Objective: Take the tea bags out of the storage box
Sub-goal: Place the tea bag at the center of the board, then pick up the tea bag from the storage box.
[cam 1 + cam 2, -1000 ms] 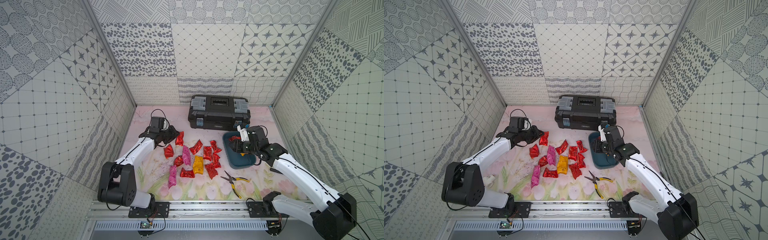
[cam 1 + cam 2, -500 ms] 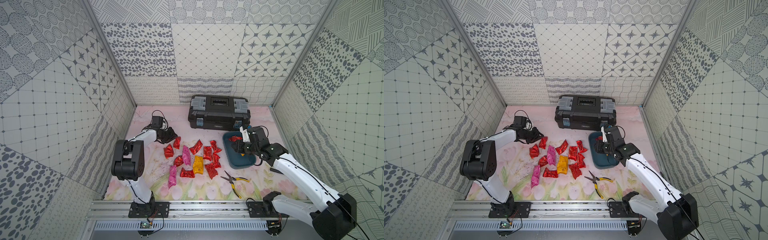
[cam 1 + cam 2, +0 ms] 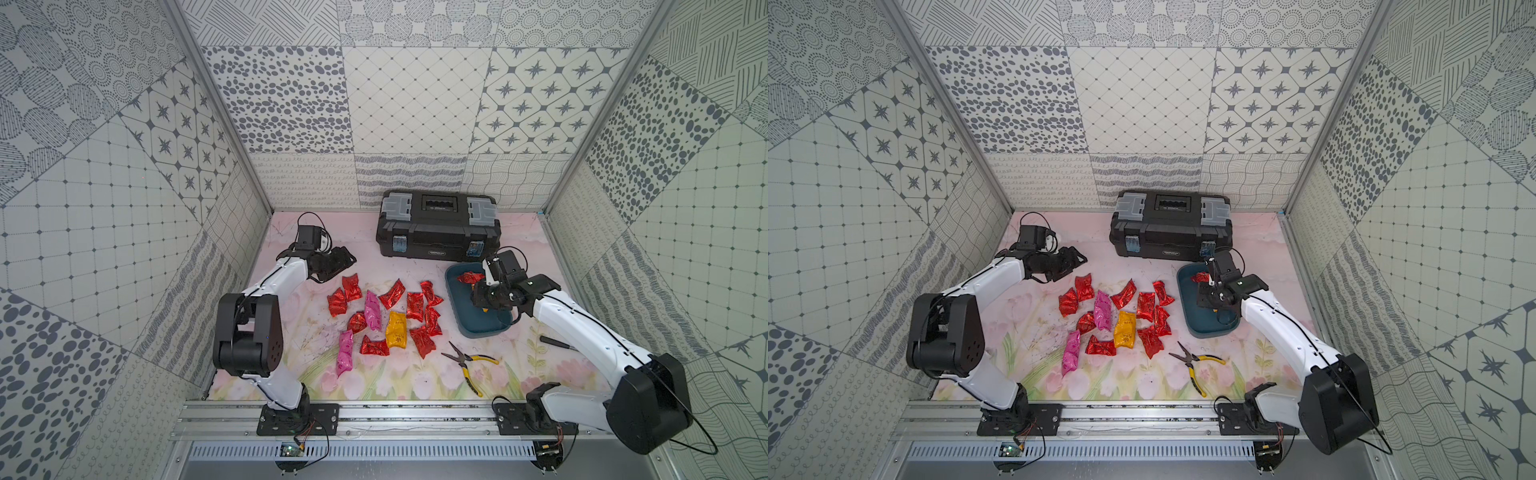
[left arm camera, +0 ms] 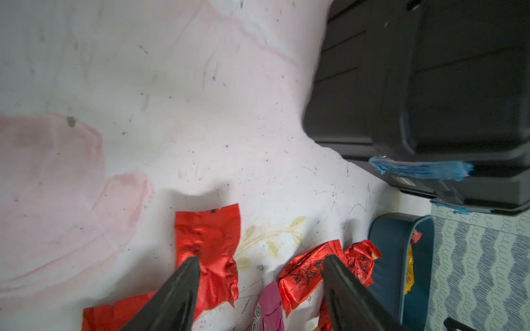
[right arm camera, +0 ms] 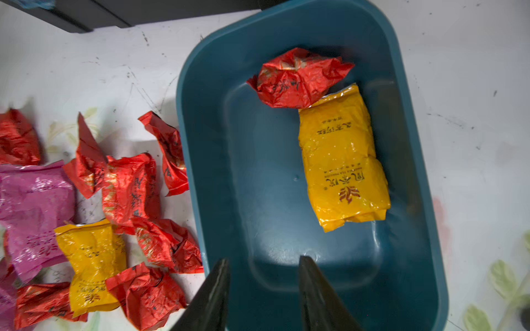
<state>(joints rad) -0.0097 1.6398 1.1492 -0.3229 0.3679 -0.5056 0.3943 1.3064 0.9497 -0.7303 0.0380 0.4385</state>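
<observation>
Floral table (image 3: pixel 415 382): near its right edge the box (image 5: pixel 258 177) holds a yellow bag (image 5: pixel 341 160) touching a red bag (image 5: pixel 295 77). Over the box the right gripper (image 5: pixel 263 258) hovers, jaws spread, empty. It should drop squarely onto the yellow bag and pinch across its width. At the far-left, the left gripper (image 4: pixel 261 257) is spread and empty.
</observation>
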